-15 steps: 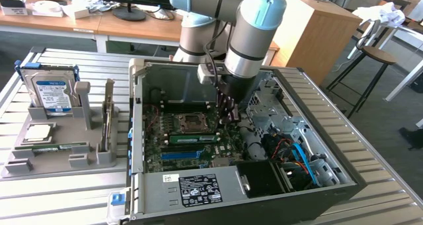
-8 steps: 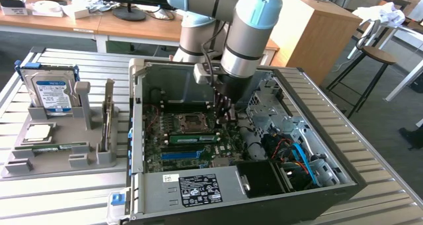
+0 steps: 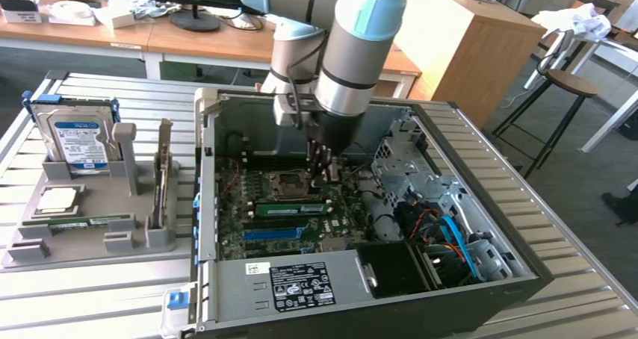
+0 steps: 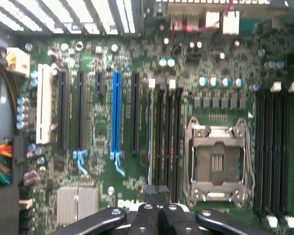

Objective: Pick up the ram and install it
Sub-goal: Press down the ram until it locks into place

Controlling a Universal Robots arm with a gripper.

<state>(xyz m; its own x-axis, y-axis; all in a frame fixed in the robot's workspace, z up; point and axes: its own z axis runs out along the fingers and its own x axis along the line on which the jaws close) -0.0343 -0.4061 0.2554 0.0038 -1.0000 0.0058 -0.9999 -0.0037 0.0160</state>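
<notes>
Above the motherboard [image 3: 289, 212], arm vertical, end effector [image 3: 325, 176] pressed together, empty.

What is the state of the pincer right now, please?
Pincer: closed, over the motherboard inside the computer case; it grips nothing.

silver-grey tubular arm [image 3: 351, 63] with pale blue caps at the joints, rounded and smooth. thin black cable running down the side of the lower segment. dark, nearly black wrist section below the silver tube, narrowing to the pincer [image 3: 324, 173]. black pincer [image 4: 157, 215] links, glossy, curved, each joined by a round silver screw head; paired black fingers [image 4: 152, 193] pressed together at the middle.
</notes>
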